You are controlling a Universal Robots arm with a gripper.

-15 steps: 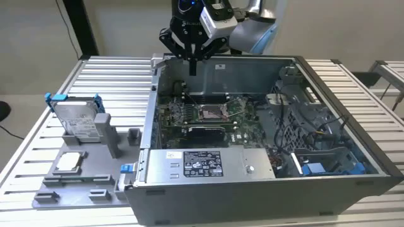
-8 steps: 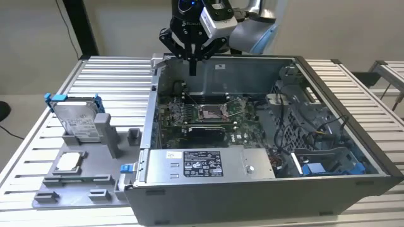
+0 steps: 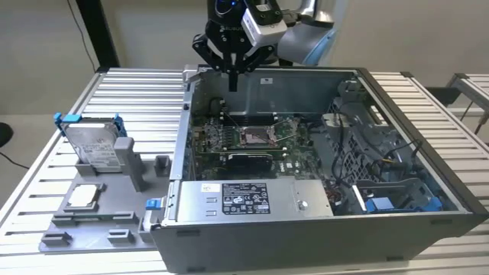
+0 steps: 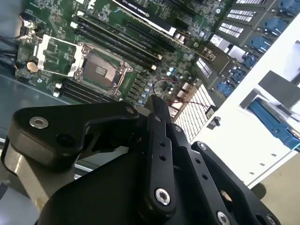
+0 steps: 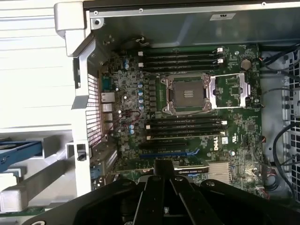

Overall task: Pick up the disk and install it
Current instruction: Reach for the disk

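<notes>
**Gripper [image 3: 231, 86] over the open computer case [image 3: 306, 235] — disk [image 3: 91, 146] outside it**

The gripper hangs above the far edge of the case, toward the exterior view's left. Its fingers are pressed together with nothing between them. In the first wrist view they point down at the motherboard [image 5: 187, 122], beside the empty processor socket [image 5: 187, 93]. The disk stands on edge (blue bracket around it, white label facing the near side) in a slot of the grey fixture [image 3: 114, 189]. The fixture sits on the slatted table [image 3: 137, 86] at the exterior view's left — the disk is well apart from the gripper. A small silver chip [image 3: 82, 196] lies flat on the same fixture, nearer than the disk.
</notes>
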